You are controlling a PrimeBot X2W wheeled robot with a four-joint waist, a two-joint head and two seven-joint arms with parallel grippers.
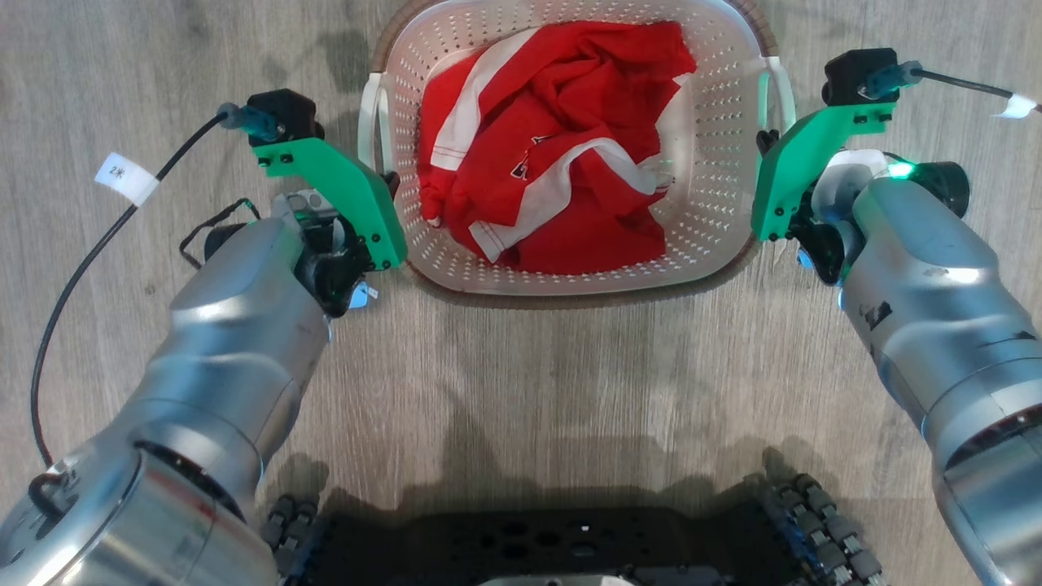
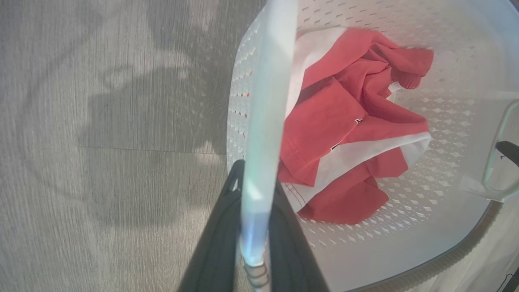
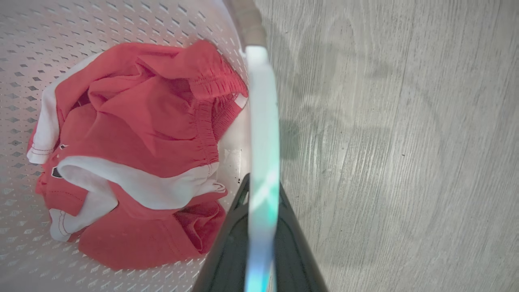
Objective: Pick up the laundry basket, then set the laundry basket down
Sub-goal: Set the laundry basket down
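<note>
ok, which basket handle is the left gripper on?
The left handle of the laundry basket, running between the left gripper's dark fingers. The right handle sits at the right gripper.

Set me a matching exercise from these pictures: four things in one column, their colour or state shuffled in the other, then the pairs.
Things:
1. laundry basket
2. garment
3. left hand
4. floor

Colour or state:
a. grey wood planks
b. red and white, crumpled
c. white, perforated walls
d. shut on a side handle

Pairs: 1-c, 2-b, 3-d, 4-a.
</note>
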